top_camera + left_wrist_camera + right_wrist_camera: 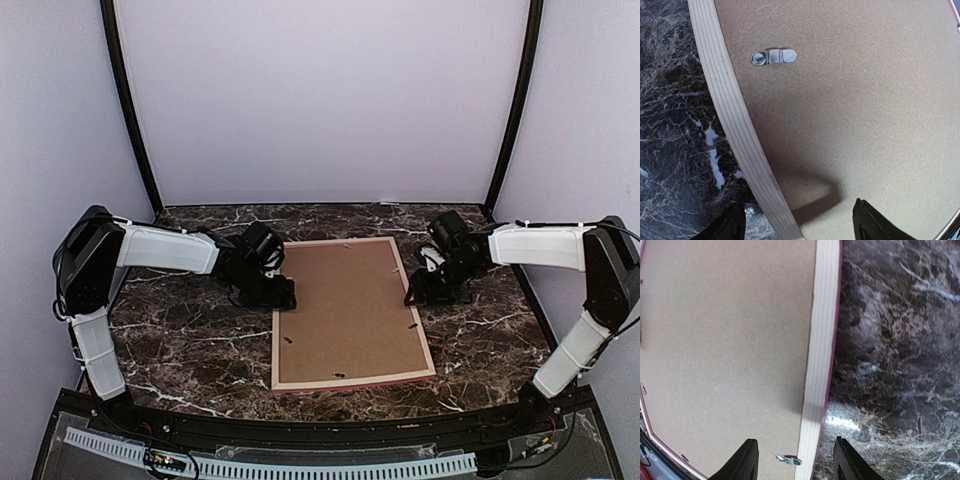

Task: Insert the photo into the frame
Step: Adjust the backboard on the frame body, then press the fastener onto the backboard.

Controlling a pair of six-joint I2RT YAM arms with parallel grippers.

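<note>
Frame (352,381) is lying back-up on the marble counter (190,340). Its near edge faces the arm bases with a sliver of pink showing, and the brown backing board (345,310) sits inside the pale wood rim. Photo isn't visible anywhere, so no telling whether it's under that board. That's the big worry: this thing getting buttoned up with nothing inside.

Further back, the left hand (797,222) is open and straddling the left rim, one finger over the counter and one over the board. The right hand (796,460) does the same on the right rim, jaws apart, holding nothing. A small metal clip (788,459) sits right between its fingers, and another clip (773,56) lies just ahead of the left hand.

If either hand drops or squeezes off-target, a finger could snag a clip or shove the frame sideways. Lifting from one side alone would probably tip the board out.
</note>
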